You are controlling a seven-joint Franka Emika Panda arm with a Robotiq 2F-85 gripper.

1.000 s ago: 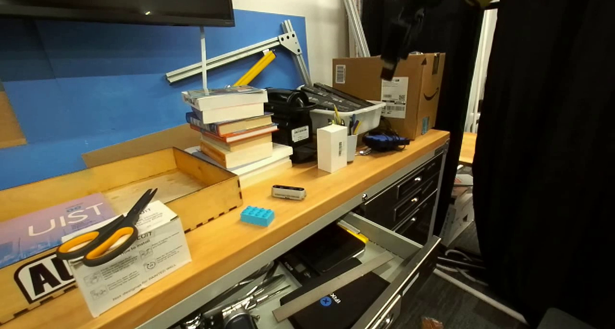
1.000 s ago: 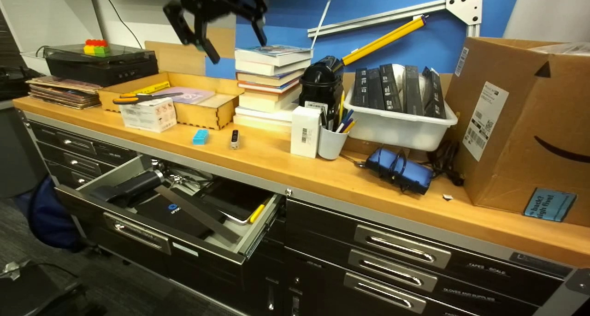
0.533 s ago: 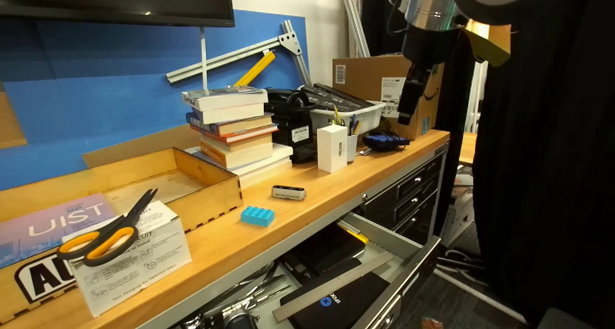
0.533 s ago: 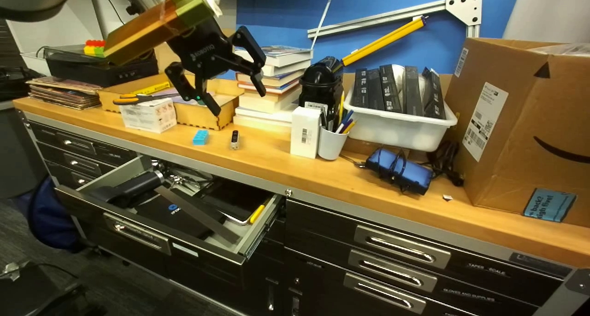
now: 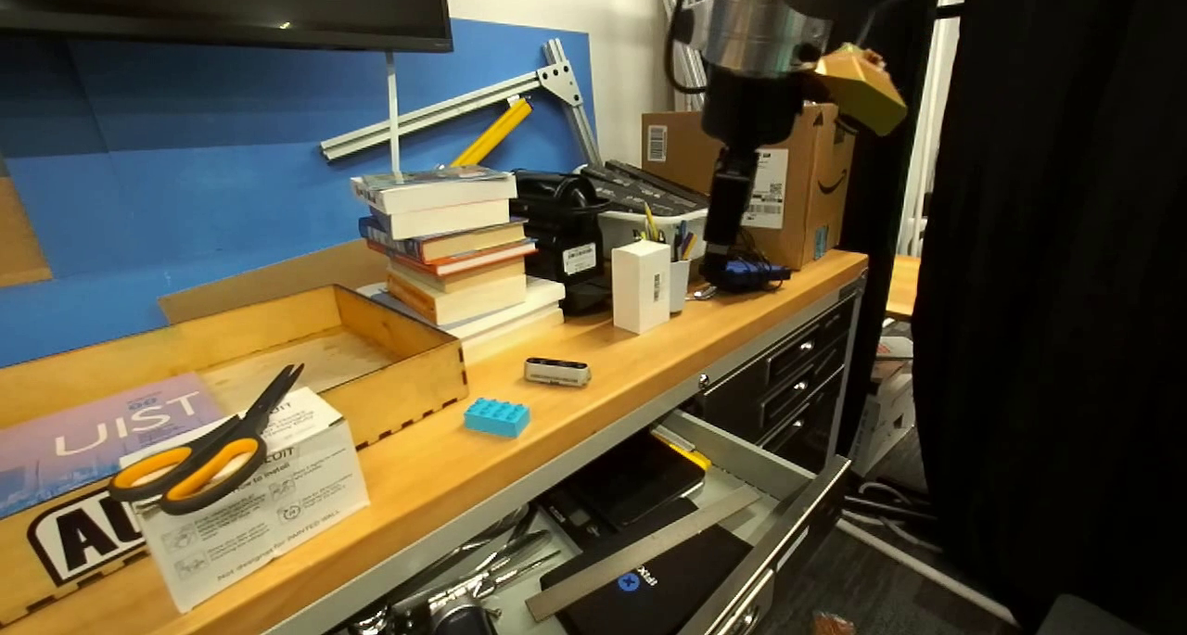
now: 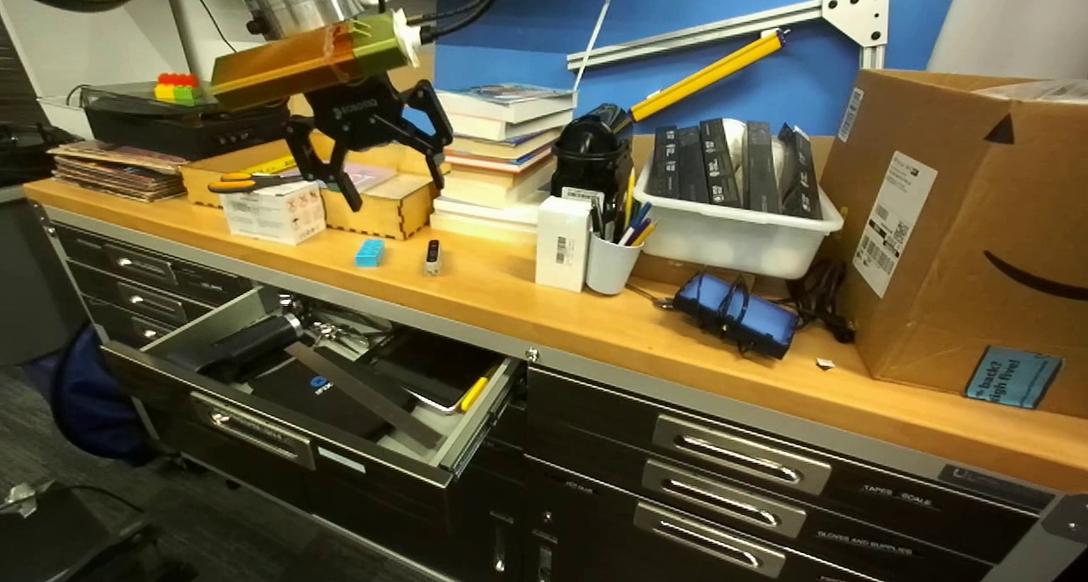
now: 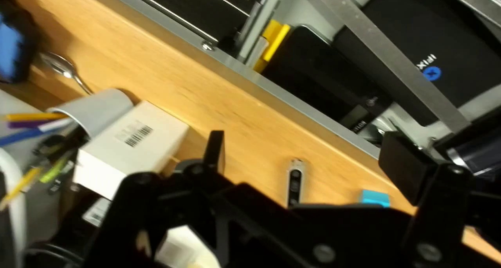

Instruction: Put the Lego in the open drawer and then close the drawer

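The pincer hangs in the air higher than the drawer, its fingers set wide apart in an exterior view and in the wrist view, whereas in an exterior view the fingers line up into one dark bar that hides the gap. The Lego lies on the wooden surface behind the open drawer, its studs distinct in an exterior view, partly covered by the pincer in the wrist view. Red, yellow and green bricks, shown only in an exterior view, sit past one end of the drawer; a spoon, clear in the wrist view, lies past the opposite end
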